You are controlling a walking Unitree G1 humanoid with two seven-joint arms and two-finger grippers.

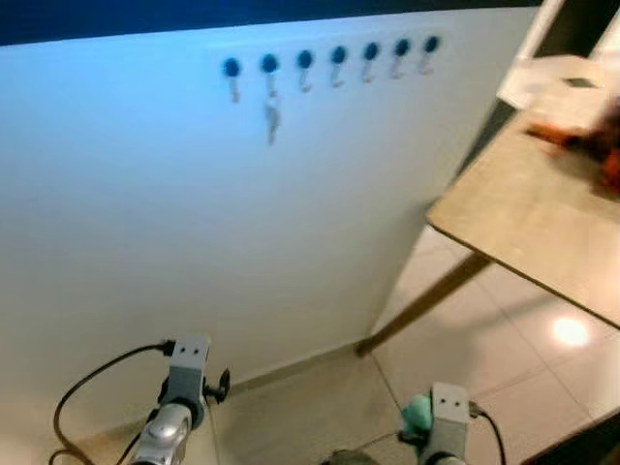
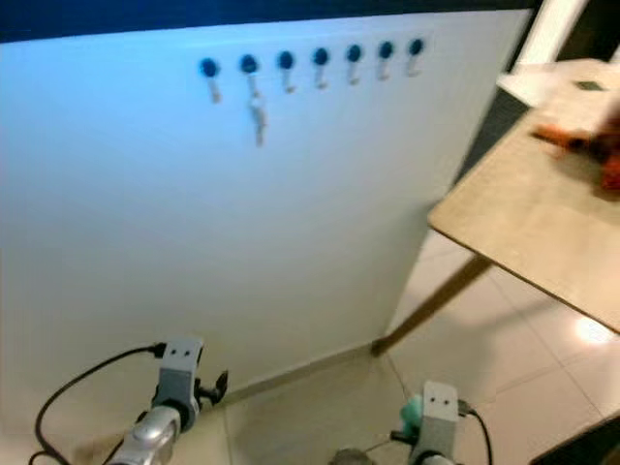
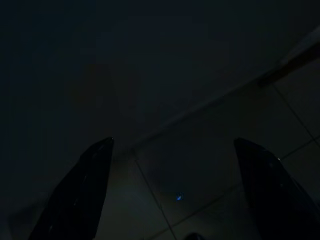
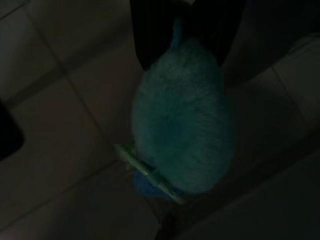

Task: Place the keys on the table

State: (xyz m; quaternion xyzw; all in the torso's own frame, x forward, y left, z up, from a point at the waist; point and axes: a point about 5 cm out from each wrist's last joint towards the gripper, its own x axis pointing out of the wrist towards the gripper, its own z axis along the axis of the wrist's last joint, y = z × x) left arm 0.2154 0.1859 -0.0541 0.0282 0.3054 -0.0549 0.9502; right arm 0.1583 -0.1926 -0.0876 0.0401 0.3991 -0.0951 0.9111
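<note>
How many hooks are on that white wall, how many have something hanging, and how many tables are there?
Blue hooks: 7
Hooks with keys hanging: 1
Bare hooks: 6
Tables: 1
Total things: 7 hooks, 1 bunch of keys, 1 table, 9 in all.

Head views: bright, cool bluish cast over the tall white wall panel [image 1: 194, 213]; overall soft focus. Motion blur smears the red-orange items [image 1: 591, 145] on the light wooden table [image 1: 542, 223]. A round glare spot [image 1: 571, 331] sits on the glossy beige floor tiles [image 1: 504, 358]. Both wrist views: very dark, underexposed; a fuzzy teal pom-pom [image 4: 182, 120] shows dimly, grainy.
</note>
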